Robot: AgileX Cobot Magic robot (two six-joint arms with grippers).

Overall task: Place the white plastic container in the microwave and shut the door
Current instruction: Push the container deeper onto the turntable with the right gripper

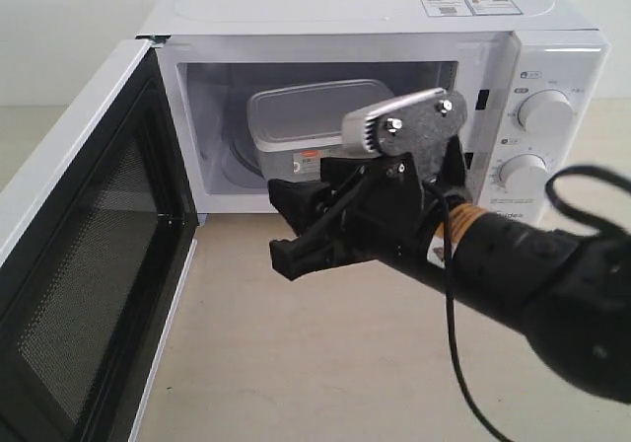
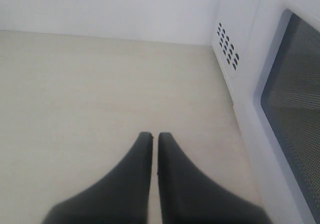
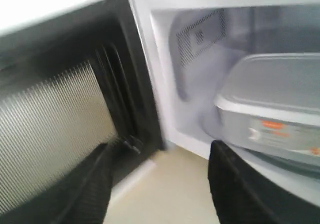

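White plastic container (image 1: 315,116) sits inside the microwave (image 1: 394,8). Door (image 1: 89,264), far left, stands wide open. Left hand (image 2: 155,140) pressed together, empty, near the door's outer face. Right hand (image 1: 288,227) spread, empty, just outside the microwave. Placing looks done. Next: swing door shut.

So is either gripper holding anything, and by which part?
Nothing is held: the right gripper is open and empty outside the microwave, the white plastic container sits inside, and the left gripper is shut on nothing.
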